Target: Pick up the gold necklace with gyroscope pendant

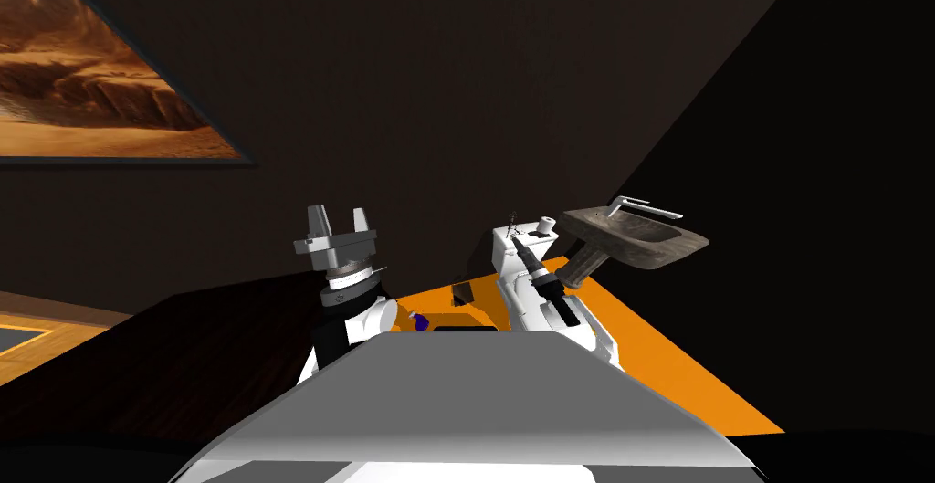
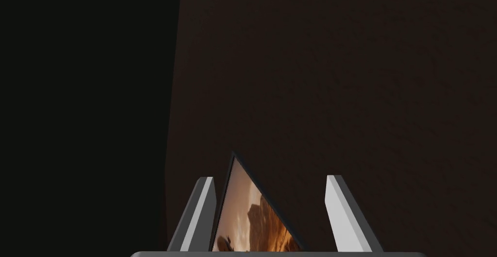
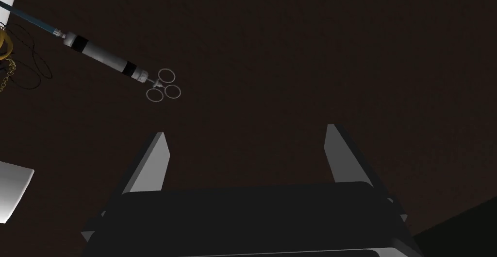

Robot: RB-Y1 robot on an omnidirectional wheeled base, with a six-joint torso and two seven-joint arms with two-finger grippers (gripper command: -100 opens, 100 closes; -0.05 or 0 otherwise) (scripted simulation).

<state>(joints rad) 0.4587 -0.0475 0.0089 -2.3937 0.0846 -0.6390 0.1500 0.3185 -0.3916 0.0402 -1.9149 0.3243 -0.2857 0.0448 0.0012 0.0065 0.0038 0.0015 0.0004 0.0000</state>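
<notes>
Right wrist view: the right hand point(image 3: 246, 131) is being held wide, its two fingers point(image 3: 151, 164) are being spread far apart and nothing is being gripped between them. Behind the fingers a flat dark brown surface is being shown. Beyond the hand, off to the side of one finger, a syringe-like tool point(image 3: 104, 59) is being seen on a slant. Its end with three small rings is being turned toward the hand and its thin needle end is being pointed away. Just beside that needle end the gold necklace point(image 3: 5, 50) is being cut by the edge of the picture. A thicker gold piece, a short run of gold chain and some thin black loops are being shown. The necklace is being seen well apart from the fingers and is not being touched. What it is resting on cannot be told here.

In the head view a white toilet tank point(image 1: 502, 254) is being seen ahead on the right, with a white roll point(image 1: 546, 225) on its top. A small dark wiry shape is being seen just beside the roll, too small to be named. A dark mottled sink point(image 1: 667, 247) with a tap point(image 1: 639, 204) is being shown next to the tank, above an orange floor point(image 1: 680, 372). The left hand point(image 1: 338, 215) is being held upright on the left, wide open and holding nothing.
</notes>
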